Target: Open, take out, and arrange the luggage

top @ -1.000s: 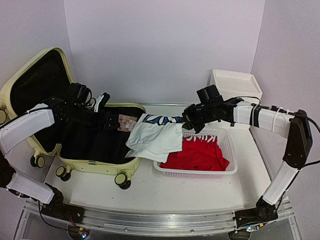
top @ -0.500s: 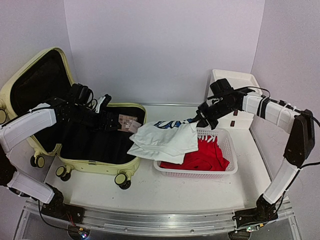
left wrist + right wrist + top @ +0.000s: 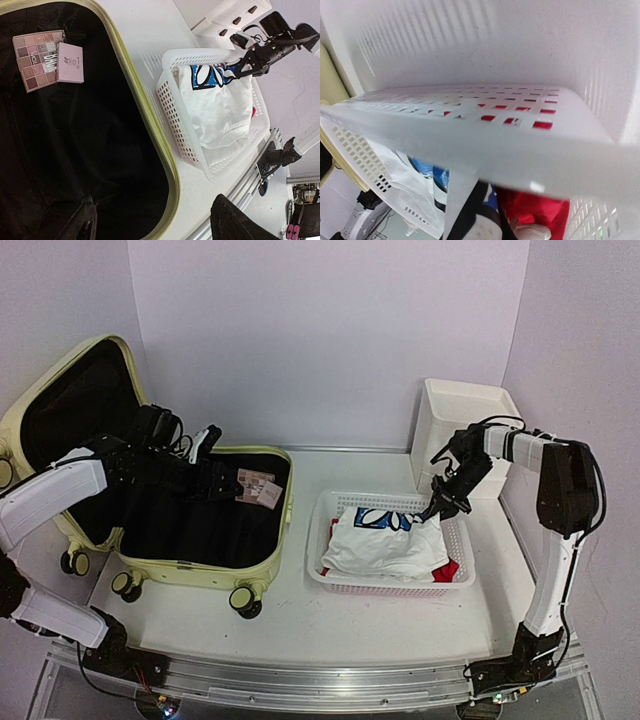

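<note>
The pale yellow-green luggage (image 3: pixel 283 502) lies open at the left, its lid (image 3: pixel 40 390) leaning against the wall and its black lining bare. My left gripper (image 3: pixel 215 482) hovers over the open half, open and holding nothing; in the left wrist view its fingertips (image 3: pixel 82 220) frame the luggage rim (image 3: pixel 150 115). My right gripper (image 3: pixel 440 508) is at the far right corner of the white mesh basket (image 3: pixel 325 575), shut on a corner of the white T-shirt (image 3: pixel 385 545). In the right wrist view the basket rim (image 3: pixel 470 145) hides most of that gripper (image 3: pixel 507 230).
Two pink makeup palettes (image 3: pixel 258 487) lie in the luggage's far right corner. A red garment (image 3: pixel 450 570) shows under the T-shirt. A white drawer box (image 3: pixel 465 415) stands behind the basket at the right wall. The luggage's caster wheels (image 3: pixel 245 600) face the table's front.
My right gripper has carried the white T-shirt off the luggage rim, to the right and down into the basket, where it now covers the red garment. The left arm has barely moved.
</note>
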Available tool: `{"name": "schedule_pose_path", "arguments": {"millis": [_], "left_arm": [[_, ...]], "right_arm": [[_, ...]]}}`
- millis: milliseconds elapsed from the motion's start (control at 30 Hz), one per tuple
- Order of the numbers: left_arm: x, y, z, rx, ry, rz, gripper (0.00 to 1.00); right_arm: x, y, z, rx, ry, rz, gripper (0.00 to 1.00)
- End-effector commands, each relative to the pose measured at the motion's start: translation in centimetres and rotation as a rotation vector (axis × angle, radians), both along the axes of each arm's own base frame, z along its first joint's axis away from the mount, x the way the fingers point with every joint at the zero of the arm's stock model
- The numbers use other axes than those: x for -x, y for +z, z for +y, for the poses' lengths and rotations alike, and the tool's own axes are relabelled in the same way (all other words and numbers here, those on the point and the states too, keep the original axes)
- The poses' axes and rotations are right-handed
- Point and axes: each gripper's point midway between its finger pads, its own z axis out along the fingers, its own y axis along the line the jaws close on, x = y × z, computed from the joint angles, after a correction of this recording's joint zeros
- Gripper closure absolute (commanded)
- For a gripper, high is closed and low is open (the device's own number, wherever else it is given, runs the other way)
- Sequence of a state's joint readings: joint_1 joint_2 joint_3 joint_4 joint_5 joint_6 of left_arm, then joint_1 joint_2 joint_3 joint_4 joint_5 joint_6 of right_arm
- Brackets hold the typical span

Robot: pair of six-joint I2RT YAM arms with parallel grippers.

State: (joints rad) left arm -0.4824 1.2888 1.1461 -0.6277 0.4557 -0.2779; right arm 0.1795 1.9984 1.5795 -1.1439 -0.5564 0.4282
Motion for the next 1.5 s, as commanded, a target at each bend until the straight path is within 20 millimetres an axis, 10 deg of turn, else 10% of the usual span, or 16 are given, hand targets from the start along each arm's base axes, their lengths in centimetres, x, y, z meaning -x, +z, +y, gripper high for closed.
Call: {"name": "schedule_pose_path", "arguments": {"millis": [0, 100, 300, 500, 633, 767, 1000, 1100, 1200, 1467], "left_arm": [[0.3, 3.3, -0.4, 0.064, -0.010, -0.071, 0.22], [0.2, 3.2, -0.6, 0.064, -0.008, -0.061, 0.22], [0.0, 2.6, -1.3, 0.049, -0.013, -0.047, 0.22], [-0.4, 2.6, -2.0, 0.044, -0.026, -0.044, 0.21], [-0.8, 2.1, -2.9, 0.035, -0.042, -0.028, 0.22], [-0.9, 1.9, -3.7, 0.032, -0.053, -0.023, 0.21], [-0.5, 1.7, -4.5, 0.028, -0.071, -0.020, 0.21], [-0.4, 1.8, -4.6, 0.030, -0.076, -0.022, 0.21], [-0.2, 1.9, -4.4, 0.029, -0.066, -0.028, 0.21], [-0.3, 2.1, -4.2, 0.024, -0.056, -0.037, 0.21]], "right_arm": [[-0.2, 1.3, 0.7, -0.002, 0.169, -0.092, 1.00], [-0.7, 0.9, 0.6, 0.019, 0.165, -0.124, 0.97], [-0.7, 2.1, -2.3, 0.222, 0.218, -0.222, 0.50], [3.0, 6.2, -6.4, 0.624, 0.326, -0.264, 0.29], [6.0, 7.0, -2.2, 0.556, 0.390, -0.274, 0.28], [9.0, 5.6, 3.9, 0.233, 0.325, -0.250, 0.56], [9.4, -1.4, 3.2, 0.271, 0.314, -0.226, 0.72], [9.9, -3.4, -0.2, 0.490, 0.345, -0.157, 0.79], [10.1, -1.0, -2.2, 0.699, 0.399, -0.176, 0.79], [9.3, 5.9, 1.6, 0.602, 0.393, -0.346, 0.73]]}}
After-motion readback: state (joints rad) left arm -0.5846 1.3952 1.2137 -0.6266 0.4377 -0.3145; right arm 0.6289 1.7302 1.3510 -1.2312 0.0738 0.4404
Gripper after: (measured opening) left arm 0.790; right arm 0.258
